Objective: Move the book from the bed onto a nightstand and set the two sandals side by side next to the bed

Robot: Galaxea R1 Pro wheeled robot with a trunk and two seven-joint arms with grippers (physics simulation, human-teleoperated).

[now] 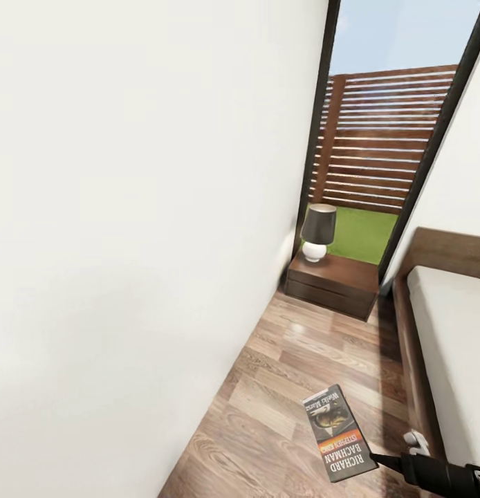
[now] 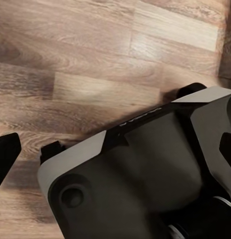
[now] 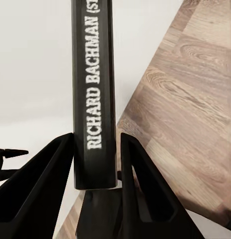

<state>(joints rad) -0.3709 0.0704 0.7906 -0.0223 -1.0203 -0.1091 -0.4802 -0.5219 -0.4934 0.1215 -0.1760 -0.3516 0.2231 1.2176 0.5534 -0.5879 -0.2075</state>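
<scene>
My right gripper [image 3: 95, 149] is shut on the book [image 3: 94, 89]; its dark spine with the white lettering "RICHARD BACHMAN" stands between the two fingers. In the head view the book [image 1: 339, 432] hangs over the wood floor at the lower right, cover up, held at its near edge by the right gripper [image 1: 380, 459]. The nightstand [image 1: 333, 280] stands ahead in the corner under the window. The bed [image 1: 451, 346] runs along the right, its white mattress bare. My left gripper [image 2: 115, 154] is open above the floor, over the robot's own base. The sandals are out of view.
A dark-shaded lamp [image 1: 317, 232] with a white base stands on the nightstand's left part. A white wall [image 1: 129, 242] closes the left side. A strip of wood-plank floor [image 1: 302, 360] runs between wall and bed up to the nightstand. The grey robot base [image 2: 145, 174] lies under the left gripper.
</scene>
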